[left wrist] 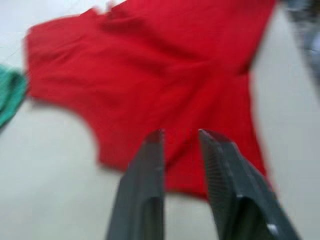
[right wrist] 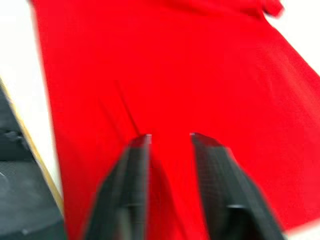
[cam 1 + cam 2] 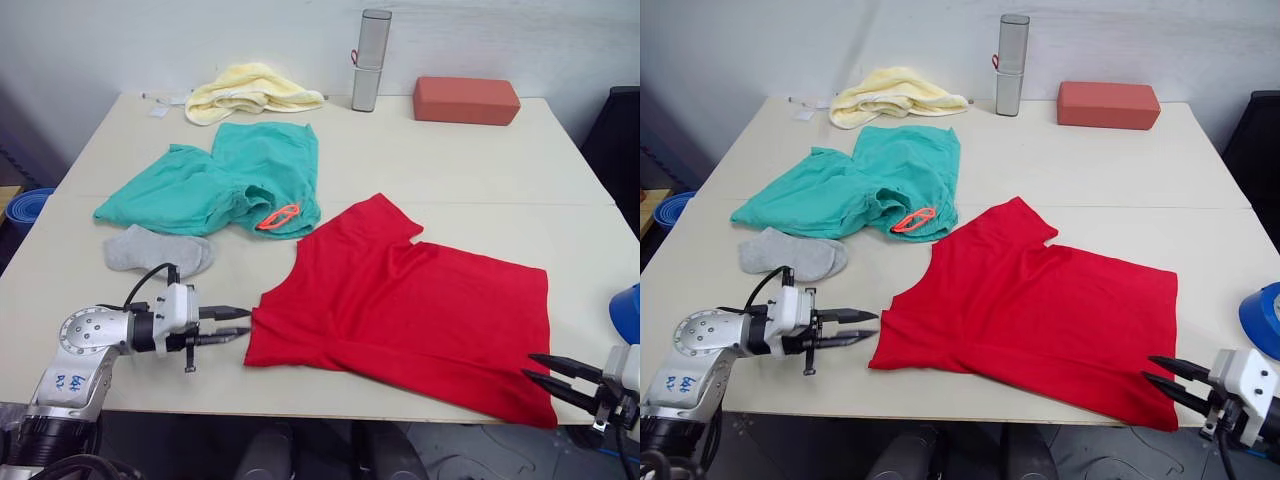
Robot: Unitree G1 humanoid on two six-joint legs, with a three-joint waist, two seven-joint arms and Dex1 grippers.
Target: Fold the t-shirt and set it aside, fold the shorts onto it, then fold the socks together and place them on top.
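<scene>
Pale beige tabletop (image 3: 430, 170), crumpled pale yellow towel (image 3: 250, 90) at far edge, upright grey cylindrical metal bottle (image 3: 370, 60) beside it, terracotta rectangular foam block (image 3: 466, 100) further right

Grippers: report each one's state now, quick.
Left gripper: open, empty, at the near left corner of the red t-shirt.
Right gripper: open, empty, at the t-shirt's near right corner.

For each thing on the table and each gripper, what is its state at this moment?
t-shirt: partly folded, flat on table.
shorts: rumpled, unfolded.
socks: lying together beside the shorts.
towel: crumpled heap.
grey cylinder: upright.
red block: lying flat.
left gripper: open, holding nothing.
right gripper: open, holding nothing.
</scene>
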